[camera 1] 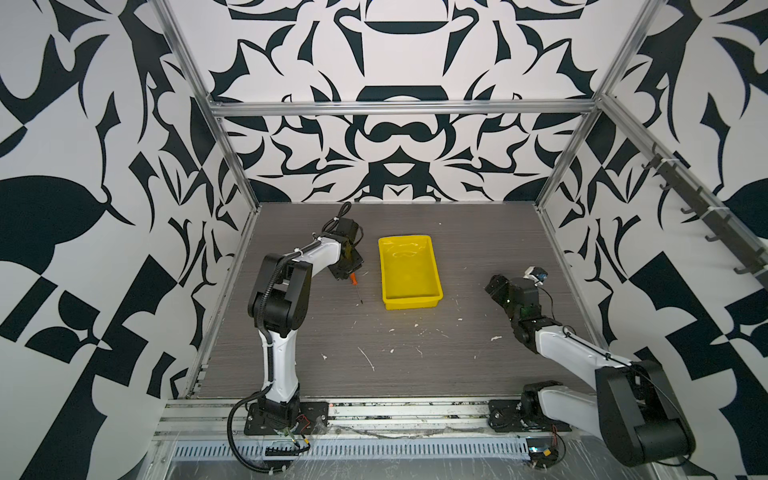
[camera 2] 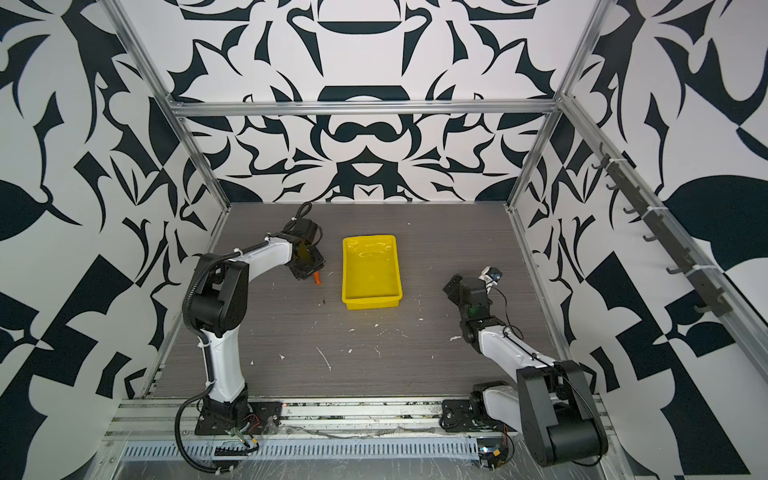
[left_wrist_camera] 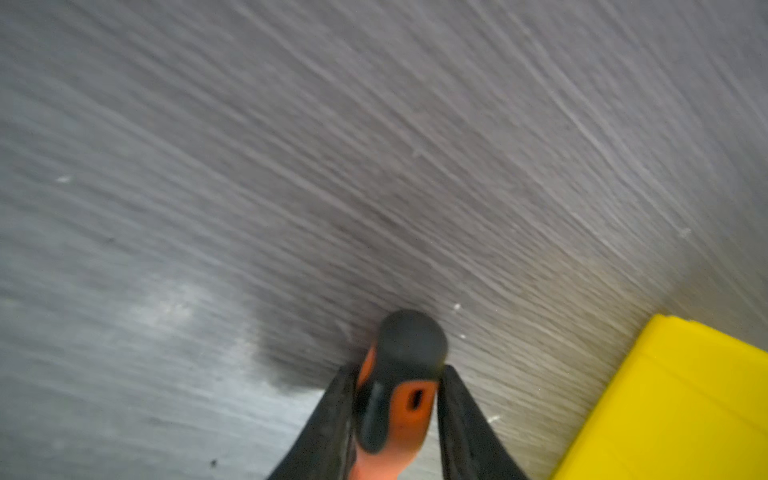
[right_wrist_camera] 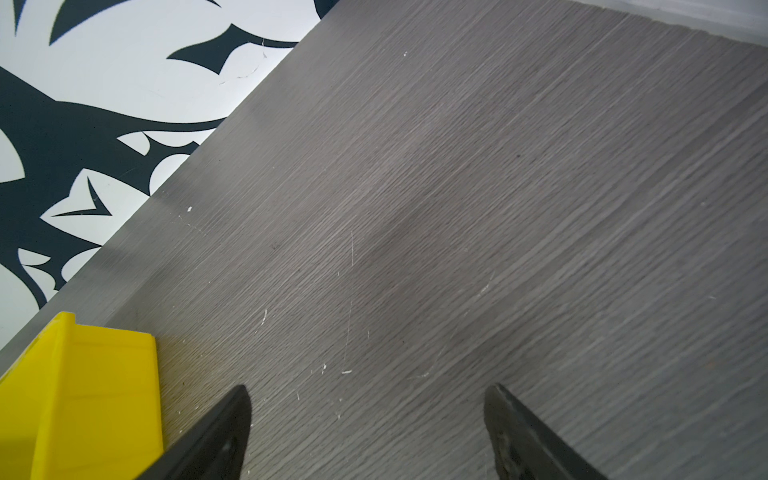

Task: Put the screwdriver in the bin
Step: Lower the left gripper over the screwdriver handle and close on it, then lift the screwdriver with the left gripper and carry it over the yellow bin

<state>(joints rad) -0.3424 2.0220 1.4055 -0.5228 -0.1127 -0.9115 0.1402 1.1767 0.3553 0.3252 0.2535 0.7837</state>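
Observation:
The screwdriver has an orange handle with a black end cap and a thin dark shaft that slants down toward the table. My left gripper is shut on the screwdriver's handle, just left of the bin. The bin is a shallow yellow tray near the table's middle with nothing visible inside; a corner of the bin shows in each wrist view. My right gripper hangs open over bare table to the right of the bin.
The grey wood-grain table carries small white flecks and scratches toward the front. Patterned walls with aluminium frame posts close in the back and both sides. A rail of dark hooks runs along the right wall.

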